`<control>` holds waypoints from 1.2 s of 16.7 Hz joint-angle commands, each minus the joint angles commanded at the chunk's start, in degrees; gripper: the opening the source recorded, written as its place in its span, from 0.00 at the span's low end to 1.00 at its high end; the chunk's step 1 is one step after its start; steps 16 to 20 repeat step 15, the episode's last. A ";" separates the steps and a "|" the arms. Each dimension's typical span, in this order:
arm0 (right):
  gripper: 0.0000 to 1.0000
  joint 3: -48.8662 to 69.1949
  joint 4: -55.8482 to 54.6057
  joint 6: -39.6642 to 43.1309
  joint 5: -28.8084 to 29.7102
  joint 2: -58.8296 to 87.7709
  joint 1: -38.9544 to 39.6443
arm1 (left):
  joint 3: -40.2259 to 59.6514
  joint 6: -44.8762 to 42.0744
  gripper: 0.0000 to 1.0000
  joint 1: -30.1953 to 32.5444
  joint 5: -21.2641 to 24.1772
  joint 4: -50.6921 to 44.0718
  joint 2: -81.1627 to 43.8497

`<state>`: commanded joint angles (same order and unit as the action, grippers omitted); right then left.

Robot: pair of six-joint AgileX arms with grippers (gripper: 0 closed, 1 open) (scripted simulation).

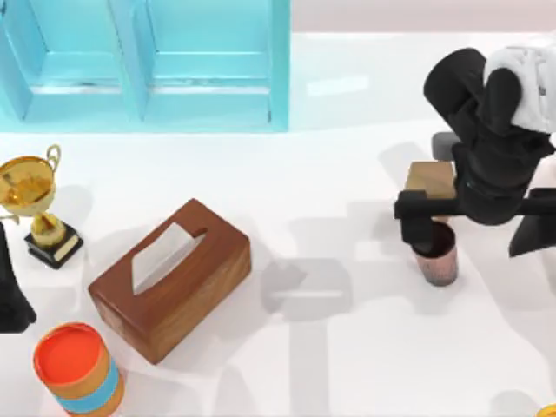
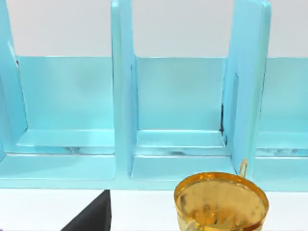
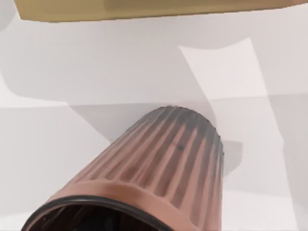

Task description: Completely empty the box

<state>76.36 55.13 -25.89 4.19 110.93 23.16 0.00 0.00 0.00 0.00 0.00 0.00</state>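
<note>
Right gripper (image 1: 434,228) sits over the cup (image 1: 439,257); its fingers are spread wide open. Cup's rim (image 3: 91,211) is cut by the right wrist view's edge, inside too dark to tell. Wooden block (image 1: 429,181) is partly covered by the right arm. Left arm (image 1: 10,291) is cut off at the top view's left edge, gripper partly out of frame. Shelf (image 1: 148,61) runs off the top edge. Trophy (image 2: 220,204) is cropped in the left wrist view. Yellow thing (image 1: 547,411) at the bottom right corner can't be identified.
</note>
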 joint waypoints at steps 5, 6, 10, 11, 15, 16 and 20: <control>1.00 3.14 3.79 -0.01 0.02 -0.38 -0.09 | 0.00 0.00 1.00 0.00 0.00 0.00 0.00; 1.00 4.79 5.78 -0.01 0.03 -0.63 -0.09 | 0.00 0.00 1.00 0.00 0.00 0.00 0.00; 1.00 12.45 14.98 0.09 0.02 -2.22 -0.17 | 0.00 0.00 1.00 0.00 0.00 0.00 0.00; 1.00 14.19 17.10 0.13 0.01 -2.68 -0.21 | 0.00 0.00 1.00 0.00 0.00 0.00 0.00; 1.00 18.01 21.79 0.26 -0.01 -3.83 -0.32 | 0.00 0.00 1.00 0.00 0.00 0.00 0.00; 1.00 18.01 21.79 0.26 -0.01 -3.83 -0.32 | 0.00 0.00 1.00 0.00 0.00 0.00 0.00; 1.00 18.01 21.79 0.26 -0.01 -3.83 -0.32 | 0.00 0.00 1.00 0.00 0.00 0.00 0.00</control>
